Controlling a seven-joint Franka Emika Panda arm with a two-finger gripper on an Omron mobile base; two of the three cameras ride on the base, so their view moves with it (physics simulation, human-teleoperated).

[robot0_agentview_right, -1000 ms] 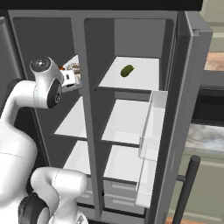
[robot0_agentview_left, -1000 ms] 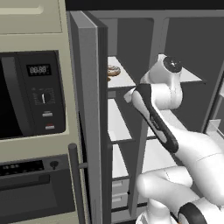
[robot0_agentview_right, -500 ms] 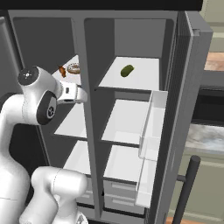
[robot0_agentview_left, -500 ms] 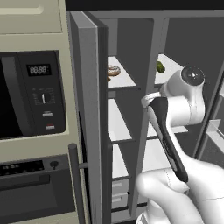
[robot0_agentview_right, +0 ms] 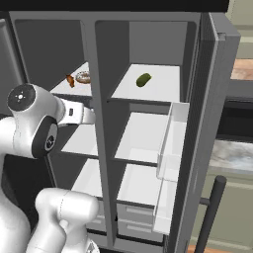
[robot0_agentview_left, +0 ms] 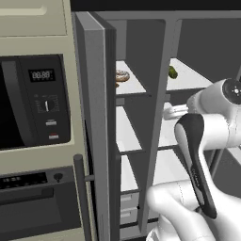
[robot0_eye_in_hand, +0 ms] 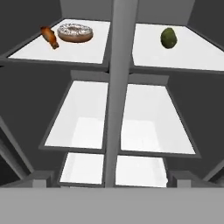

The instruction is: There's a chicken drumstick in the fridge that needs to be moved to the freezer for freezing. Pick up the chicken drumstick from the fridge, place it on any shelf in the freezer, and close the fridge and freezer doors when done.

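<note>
Facing the open grey unit, your gripper (robot0_agentview_right: 91, 115) sits in front of the centre divider (robot0_eye_in_hand: 117, 87) at about middle-shelf height, jaws spread wide and holding nothing; in the hand view its finger tips are hard to make out. You get almost no writing to read: the microwave (robot0_agentview_left: 28, 101) to the left of the unit shows a small digital readout on its black panel, but the digits are too blurred to make out. From the hand view you see the chicken drumstick (robot0_eye_in_hand: 49, 36) on the top shelf of the left compartment (robot0_eye_in_hand: 26, 52), lying flat near the shelf's left edge, just beside the frosted donut (robot0_eye_in_hand: 75, 32) and seemingly not touching it. Its long axis runs diagonally, one end toward the back left and the other toward the front right; you cannot tell for certain which end is the thin one. In the right base view it lies left of the donut. A dark-green oval fruit (robot0_eye_in_hand: 168, 37) sits alone on the top shelf of the right compartment (robot0_agentview_right: 163, 84). Both doors stand open: the left door (robot0_agentview_left: 96, 127) edge-on beside the microwave, the right door (robot0_agentview_right: 202, 128) with clear-white bins (robot0_agentview_right: 170, 163) on its inner face.
</note>
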